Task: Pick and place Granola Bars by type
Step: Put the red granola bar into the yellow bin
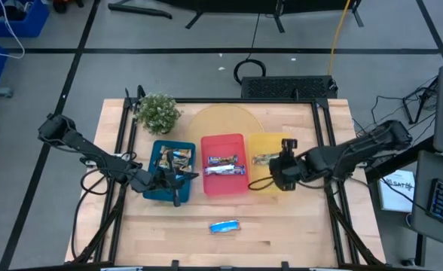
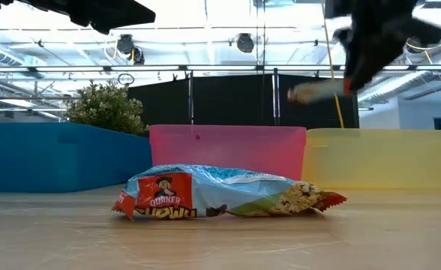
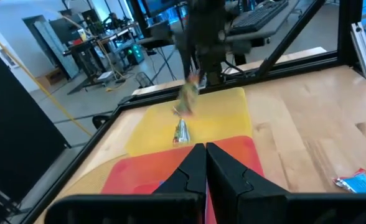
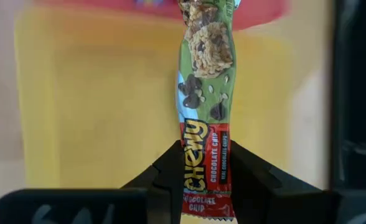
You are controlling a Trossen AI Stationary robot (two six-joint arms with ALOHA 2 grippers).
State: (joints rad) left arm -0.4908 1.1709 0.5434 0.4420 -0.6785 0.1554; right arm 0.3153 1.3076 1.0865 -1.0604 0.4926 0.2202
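Observation:
My right gripper [image 4: 206, 180] is shut on a green and red Chewy bar [image 4: 205, 74] above the yellow tray [image 1: 270, 181]; the bar shows blurred in the low view [image 2: 318, 91]. Another bar [image 3: 182, 132] lies in the yellow tray. My left gripper [image 3: 205, 158] is shut and empty over the near right part of the blue tray [image 1: 155, 169], which holds several bars [image 1: 173, 157]. The red tray [image 1: 223, 184] holds two bars [image 1: 224, 165]. A blue Quaker bar [image 2: 220, 193] lies flat on the table near the front edge [image 1: 224, 226]. My right gripper pinches the bar's red-printed end [image 4: 206, 163] between its two fingers. The rest of the bar sticks out past the fingertips toward the red tray. The bar is lifted clear above the yellow tray, roughly level in the low view.
A potted plant [image 1: 158, 111] stands at the far left behind the blue tray. A round wooden board [image 1: 220, 120] lies behind the red tray. The three trays stand side by side mid-table. Bare wood lies along the near edge around the blue bar.

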